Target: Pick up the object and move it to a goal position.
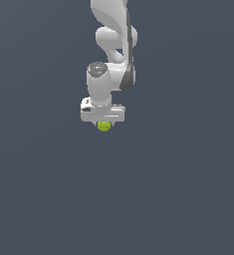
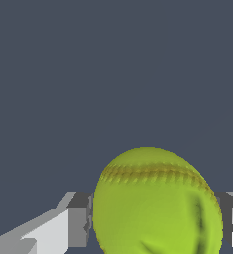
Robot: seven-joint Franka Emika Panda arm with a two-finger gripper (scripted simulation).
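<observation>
1 small yellow-green ball with a brownish stitched seam fills the lower middle of the wrist view, pinched between 2 grey fingers of the white gripper, which is closed onto it. In the exterior view's upper centre, the ball hangs just under the gripper, beneath the white arm, against a plain dark grey-blue background.

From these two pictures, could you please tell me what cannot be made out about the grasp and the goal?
- Ball underside: cut off by the wrist view's edge.
- Goal position: no marker shows in either view.
- Upper arm: cut off by the exterior view's top edge.
</observation>
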